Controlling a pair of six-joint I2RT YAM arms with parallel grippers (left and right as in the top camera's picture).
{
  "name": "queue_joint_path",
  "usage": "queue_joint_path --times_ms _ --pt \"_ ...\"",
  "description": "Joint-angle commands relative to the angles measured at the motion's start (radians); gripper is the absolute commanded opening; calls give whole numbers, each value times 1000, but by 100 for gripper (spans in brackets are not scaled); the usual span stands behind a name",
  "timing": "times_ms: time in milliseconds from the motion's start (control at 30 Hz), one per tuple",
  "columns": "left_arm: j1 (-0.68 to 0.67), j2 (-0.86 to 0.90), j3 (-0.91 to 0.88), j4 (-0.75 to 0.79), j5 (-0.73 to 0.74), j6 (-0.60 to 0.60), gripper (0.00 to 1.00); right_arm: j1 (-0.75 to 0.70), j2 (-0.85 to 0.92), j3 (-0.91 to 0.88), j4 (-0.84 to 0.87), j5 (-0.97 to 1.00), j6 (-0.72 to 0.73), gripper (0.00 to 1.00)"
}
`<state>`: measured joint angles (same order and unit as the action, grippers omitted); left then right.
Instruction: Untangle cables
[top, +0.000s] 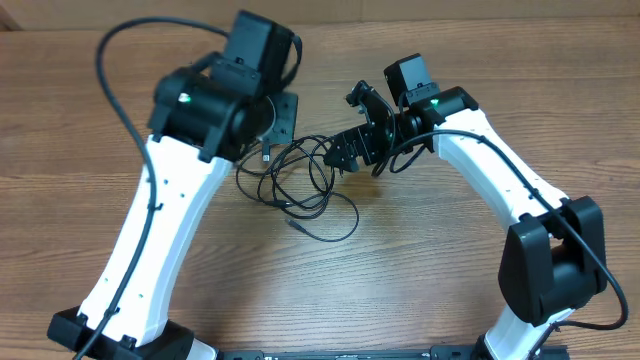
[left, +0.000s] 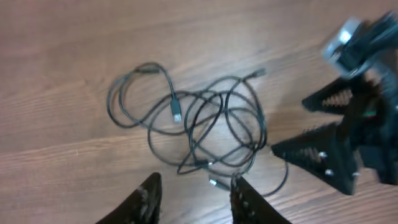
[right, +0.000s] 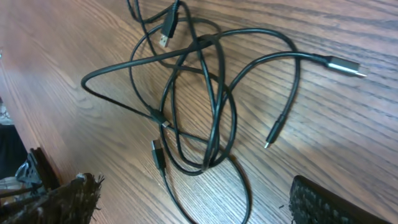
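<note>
Lying as a loose knot of loops on the brown wood-grain tabletop (top: 420, 260), directly between the left jaws and the right jaws: the thin black cables (top: 300, 178) with small plug ends. Spreading bare wood on every side of the knot, widest on the near side of both jaws, with one lone strand (top: 335, 225) trailing out into that open stretch.

Standing partly apart, the left jaws, dark fingertips (left: 149, 198) hovering high above the cables (left: 199, 124) and gripping nothing, a silvery plug tip (left: 214, 183) lying well below the gap; neither fingertip brushing a loop.

Gaping wide, the right jaws, toothed black fingers (right: 68, 202) flanking the near end of the cables (right: 199, 106), holding nothing. Pointing away beyond the right jaws, a silver-ended plug (right: 345, 65).
</note>
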<state>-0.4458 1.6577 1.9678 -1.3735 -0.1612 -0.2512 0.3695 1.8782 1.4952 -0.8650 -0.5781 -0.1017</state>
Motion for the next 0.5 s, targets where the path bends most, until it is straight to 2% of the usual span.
queue_joint_path --times_ms 0,167,300,467 --pt "-21 -81 -143 35 -29 -21 34 10 -19 -2 6 1 0 97" --pt "-21 -230 -401 165 5 -48 36 17 -19 -2 7 2 0 97" --pt "-21 -343 -595 279 6 -42 41 17 -19 -3 7 1 1 98" --pt "-20 -396 -789 422 6 -17 43 30 -19 -3 6 1 21 95"
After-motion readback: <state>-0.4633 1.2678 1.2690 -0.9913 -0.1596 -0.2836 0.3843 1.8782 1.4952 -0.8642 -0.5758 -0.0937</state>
